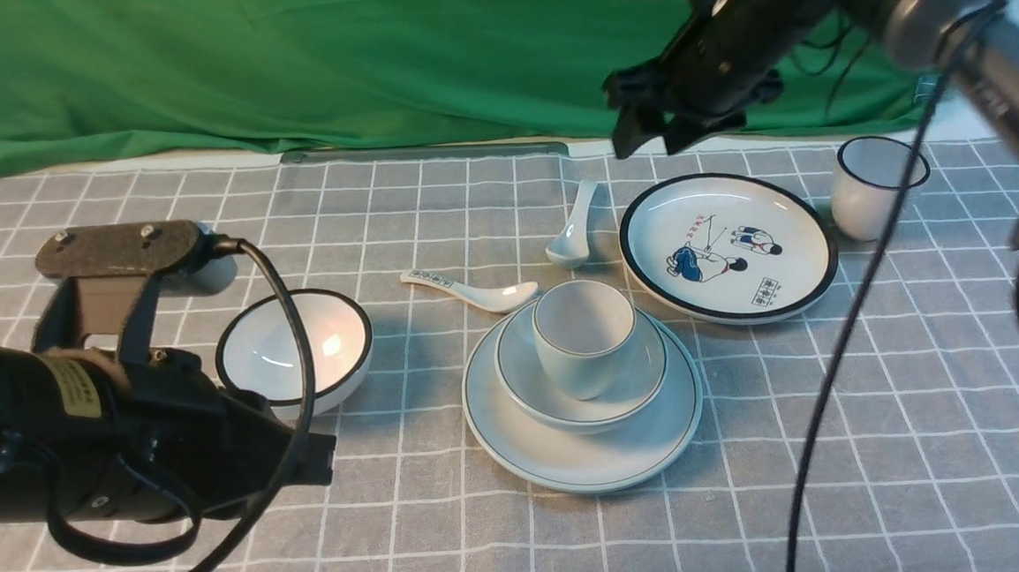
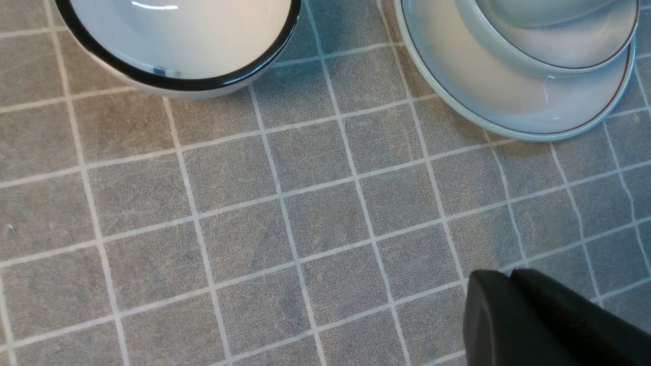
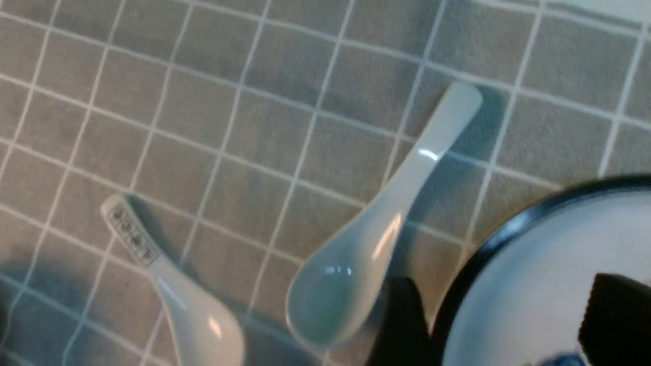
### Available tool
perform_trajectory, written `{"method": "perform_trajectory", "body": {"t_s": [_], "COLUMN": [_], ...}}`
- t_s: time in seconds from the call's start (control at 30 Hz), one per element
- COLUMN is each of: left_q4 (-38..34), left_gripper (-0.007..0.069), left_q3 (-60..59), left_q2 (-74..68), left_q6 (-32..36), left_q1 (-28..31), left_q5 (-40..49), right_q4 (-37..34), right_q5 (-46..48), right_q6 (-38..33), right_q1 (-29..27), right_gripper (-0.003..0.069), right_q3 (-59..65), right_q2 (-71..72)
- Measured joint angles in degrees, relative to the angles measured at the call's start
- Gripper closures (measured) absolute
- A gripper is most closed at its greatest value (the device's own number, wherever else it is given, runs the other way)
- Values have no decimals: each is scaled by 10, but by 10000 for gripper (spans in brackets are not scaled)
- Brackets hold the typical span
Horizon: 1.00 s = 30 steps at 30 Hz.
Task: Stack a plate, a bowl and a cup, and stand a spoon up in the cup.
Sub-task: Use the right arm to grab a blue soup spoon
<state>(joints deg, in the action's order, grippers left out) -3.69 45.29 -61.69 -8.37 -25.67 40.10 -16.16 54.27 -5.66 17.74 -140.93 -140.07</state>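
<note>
1. Stack sits mid-bench, on the gray checked cloth. The plate lies flat, the bowl sits in it, and the cup stands upright in the bowl w/ nothing inside.
2. The spoon isn't in the cup yet. It lies on the bench just behind the stack, scoop up and twd the robot, handle pointing away.
3. The spoon lies btwn the printed spoon on its left and the cartoon plate on its right. Its scoop is near that plate's black rim, w/ a small gap in front view.
4. The right fingers are spread wide, holding nothing, and hover high over the far-left edge of the cartoon plate. In the right wrist view one tip shows beside the spoon's scoop and the other over the cartoon plate.
5. The left fingers are high over the bench on the robot's left, on the near side of the black-rim bowl. Only a dark tip shows in the left wrist view, but they're closed.
6. The black-rim bowl is upright, left of the stack and apart from it.
7. The printed spoon's scoop is just beside the stack's back-left edge, handle pointing left.
8. The black-rim cup stands upright at far right, just beyond the cartoon plate.
</note>
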Motion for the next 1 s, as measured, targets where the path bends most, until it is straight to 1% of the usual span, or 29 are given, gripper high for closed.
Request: {"method": "perform_trajectory", "body": {"t_s": [0.07, 0.1, 0.27, 0.47, 0.67, 1.0], "left_q4": [0, 0, 0, 0, 0, 0], "left_gripper": [616, 616, 616, 616, 616, 616], "left_q3": [0, 0, -1, -1, -1, -1], "left_q2": [0, 0, 0, 0, 0, 0], "left_q6": [0, 0, -8, -8, -8, -17], "left_q1": [0, 0, 0, 0, 0, 0], "left_q5": [3, 7, 22, 30, 32, 51], "right_q4": [-1, -2, -17, -21, -21, -21], "right_q5": [-22, -48, -100, -96, -83, -62], "right_q6": [-6, -13, -31, -45, -62, -83], "right_q1": [4, 9, 23, 24, 24, 24], "right_gripper": [148, 144, 155, 177, 178, 178], "right_q3": [-7, -11, -15, -15, -16, -16], "right_q2": [-8, -16, -36, -43, -45, -87]}}
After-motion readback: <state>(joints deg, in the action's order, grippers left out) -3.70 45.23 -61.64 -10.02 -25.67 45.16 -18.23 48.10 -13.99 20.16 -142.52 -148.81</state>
